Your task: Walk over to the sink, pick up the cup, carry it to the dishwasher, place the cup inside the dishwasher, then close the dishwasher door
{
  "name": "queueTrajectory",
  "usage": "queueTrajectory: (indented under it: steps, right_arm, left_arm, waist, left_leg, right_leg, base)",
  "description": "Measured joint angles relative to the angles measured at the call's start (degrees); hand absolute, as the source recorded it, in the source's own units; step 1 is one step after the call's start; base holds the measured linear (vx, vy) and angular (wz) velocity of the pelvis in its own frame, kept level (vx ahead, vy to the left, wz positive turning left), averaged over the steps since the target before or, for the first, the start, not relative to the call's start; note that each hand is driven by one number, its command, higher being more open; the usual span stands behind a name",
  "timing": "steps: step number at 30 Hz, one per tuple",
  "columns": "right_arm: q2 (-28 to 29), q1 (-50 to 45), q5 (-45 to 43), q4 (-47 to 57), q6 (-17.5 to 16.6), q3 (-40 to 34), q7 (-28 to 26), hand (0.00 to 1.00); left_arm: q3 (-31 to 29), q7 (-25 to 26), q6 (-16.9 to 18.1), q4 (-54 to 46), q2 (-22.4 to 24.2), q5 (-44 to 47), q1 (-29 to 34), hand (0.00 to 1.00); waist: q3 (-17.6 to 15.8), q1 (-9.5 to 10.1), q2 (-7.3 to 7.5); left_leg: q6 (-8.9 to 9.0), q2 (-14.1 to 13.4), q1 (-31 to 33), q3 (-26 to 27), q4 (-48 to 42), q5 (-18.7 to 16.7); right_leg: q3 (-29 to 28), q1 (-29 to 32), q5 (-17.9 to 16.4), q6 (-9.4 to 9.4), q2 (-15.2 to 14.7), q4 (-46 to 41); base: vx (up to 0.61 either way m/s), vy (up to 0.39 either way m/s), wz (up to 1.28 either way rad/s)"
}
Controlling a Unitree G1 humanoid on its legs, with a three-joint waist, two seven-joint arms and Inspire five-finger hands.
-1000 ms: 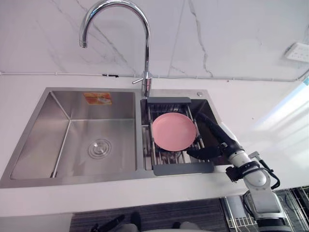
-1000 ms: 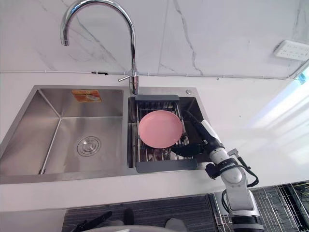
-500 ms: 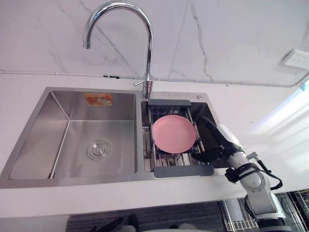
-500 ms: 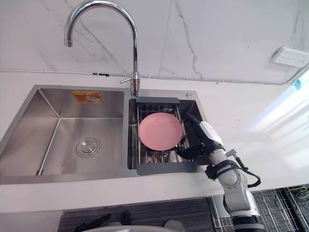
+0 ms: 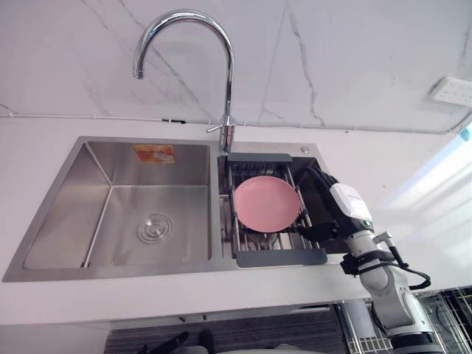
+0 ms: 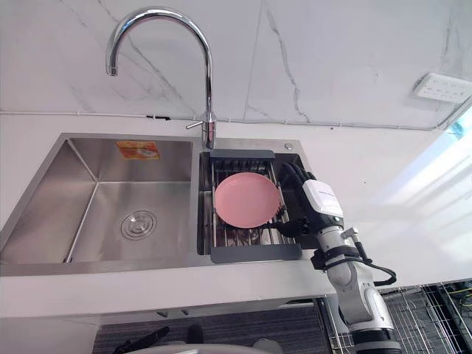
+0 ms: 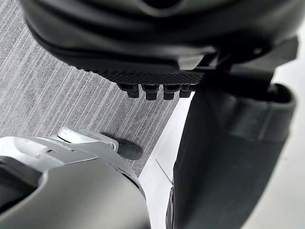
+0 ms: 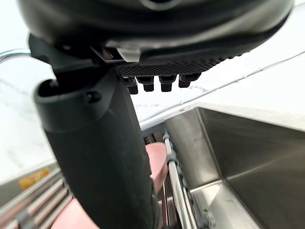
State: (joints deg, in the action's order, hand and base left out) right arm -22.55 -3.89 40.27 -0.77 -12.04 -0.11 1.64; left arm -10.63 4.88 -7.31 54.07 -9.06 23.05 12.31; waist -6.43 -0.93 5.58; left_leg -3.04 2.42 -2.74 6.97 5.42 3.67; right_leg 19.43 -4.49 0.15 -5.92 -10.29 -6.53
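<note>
My right hand [image 5: 346, 206] reaches into the right basin of the steel sink [image 5: 66, 199], just right of a grey dish rack [image 5: 280, 258]. Its white-covered back faces up and its fingers [image 6: 296, 174] lie straight, pointing at the far wall of the basin; it is open and holds nothing. A pink plate [image 5: 267, 203] lies flat on the rack, and in the right wrist view it appears as the plate [image 8: 155, 162] past the thumb [image 8: 100, 157]. A dark shape under the plate's near edge is too hidden to identify. My left hand [image 7: 143, 28] hangs open over grey carpet.
A tall chrome faucet [image 5: 228, 81] rises between the two basins. The left basin has a round drain [image 5: 153, 228]. White counter runs all around the sink, with a socket strip [image 5: 450, 90] on the wall at far right. A wire basket [image 5: 450, 306] sits below the counter edge at lower right.
My right hand has turned so that its white back faces up and has drawn its thumb away from the rack's near corner. The whole picture has shifted a little as the camera moved.
</note>
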Motion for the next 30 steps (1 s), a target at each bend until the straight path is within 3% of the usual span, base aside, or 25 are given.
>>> queueTrajectory:
  steps: [17,23,28,30]
  right_arm:
    - [0.0,1.64,4.4,-7.75,0.11,4.06,1.3,1.0]
    - [-0.6,4.48,5.02,-10.79,0.92,4.87,2.69,1.0]
    - [-0.86,6.51,6.19,-12.61,1.49,5.75,5.68,1.0]
    - [-1.24,7.32,6.39,-12.62,1.17,6.2,7.06,1.0]
  left_arm:
    - [1.87,-0.06,-0.19,-0.22,-0.56,-0.68,0.02,1.0]
    - [2.29,-0.24,-0.46,-0.8,-0.47,-0.69,0.02,1.0]
    - [3.33,-0.3,-0.43,-1.2,-0.52,-0.71,0.1,1.0]
    - [3.32,-0.3,-0.44,-1.19,-0.49,-0.71,0.3,1.0]
  waist:
    - [-0.15,0.3,-0.31]
    - [-0.44,1.24,-0.76]
    - [-0.69,1.87,-1.11]
    - [-0.71,1.99,-1.02]
  left_leg:
    - [0.03,0.6,0.0,-1.7,-0.02,0.3]
    - [-0.11,0.74,-0.34,-2.14,-0.02,0.62]
    - [0.17,1.07,0.2,-2.86,-0.01,1.27]
    - [0.03,1.79,0.38,-2.84,0.0,1.26]
  right_leg:
    - [2.59,-1.07,-0.06,0.07,-0.73,-0.54]
    - [2.67,-1.45,-0.13,0.14,-0.77,-0.42]
    - [3.04,-1.59,-1.39,0.75,-0.92,-0.05]
    - [3.26,-1.91,-3.05,-0.23,-1.52,0.74]
  base:
    - [0.02,-0.018,0.09]
    - [-0.01,-0.026,0.01]
    - [-0.05,-0.048,0.07]
    - [-0.05,-0.059,0.0]
